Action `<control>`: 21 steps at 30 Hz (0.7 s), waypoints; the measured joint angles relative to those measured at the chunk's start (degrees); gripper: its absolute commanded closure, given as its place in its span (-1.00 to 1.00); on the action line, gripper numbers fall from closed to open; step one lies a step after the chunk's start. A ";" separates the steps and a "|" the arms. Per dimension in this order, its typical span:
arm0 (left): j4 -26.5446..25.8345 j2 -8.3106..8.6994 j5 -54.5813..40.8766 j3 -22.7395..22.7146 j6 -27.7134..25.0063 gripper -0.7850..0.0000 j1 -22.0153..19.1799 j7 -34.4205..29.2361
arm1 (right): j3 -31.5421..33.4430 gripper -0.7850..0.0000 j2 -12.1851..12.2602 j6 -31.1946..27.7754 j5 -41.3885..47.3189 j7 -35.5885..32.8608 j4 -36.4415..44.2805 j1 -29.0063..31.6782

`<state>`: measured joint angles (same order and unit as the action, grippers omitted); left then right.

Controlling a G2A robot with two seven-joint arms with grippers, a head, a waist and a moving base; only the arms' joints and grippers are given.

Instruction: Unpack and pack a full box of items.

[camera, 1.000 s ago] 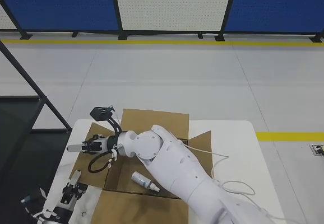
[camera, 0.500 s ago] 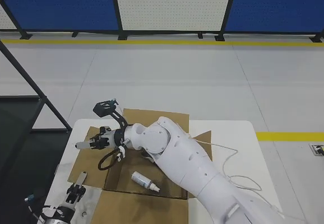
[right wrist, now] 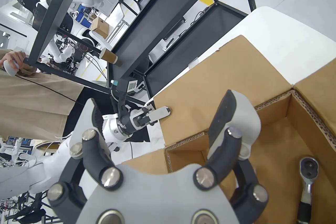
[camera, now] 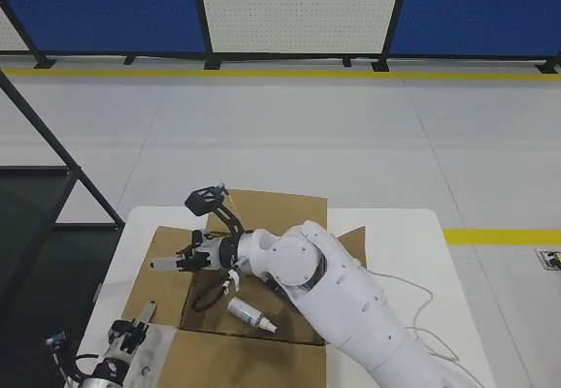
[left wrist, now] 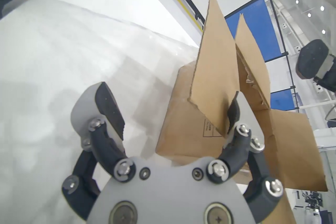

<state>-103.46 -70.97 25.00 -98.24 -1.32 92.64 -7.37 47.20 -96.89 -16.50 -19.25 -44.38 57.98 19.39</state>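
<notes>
From above, the box is sitting open in the middle of the desk, with its flaps spread outward. A small bottle is lying on the floor of the box, close to its near wall. The right tool is hanging over the left flap of the box, and the left tool is sitting just off that flap's near corner.

From the left wrist, the left tool is gaping wide and gripping nothing. A flap corner is poking in between its fingers and seems to be brushing one pad, though the cardboard edge is hiding the contact.

From the right wrist, the right tool is also spread wide and carrying nothing, above the left rim of the box. A ratchet wrench is lying inside the box.

Both tools are crowding the same side of the box. If either one is swinging inward for an item, it is risking a knock against the other. The left tool may also snag the flap, dragging the light box across the desk or folding the flap over the items.
</notes>
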 measured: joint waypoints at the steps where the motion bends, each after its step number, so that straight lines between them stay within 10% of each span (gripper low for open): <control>1: 0.17 0.02 0.44 0.11 0.26 -1.00 0.03 -0.45 | 0.58 -1.00 0.41 0.61 -0.75 -0.66 1.75 1.00; 21: 0.78 0.00 0.27 -0.33 0.96 -1.00 -0.82 -1.02 | 2.69 -1.00 2.18 12.20 -1.99 -15.79 8.08 3.17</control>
<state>-102.67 -70.97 25.27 -98.57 -0.36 91.82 -8.39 49.88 -94.71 -4.30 -21.25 -60.17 66.06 22.56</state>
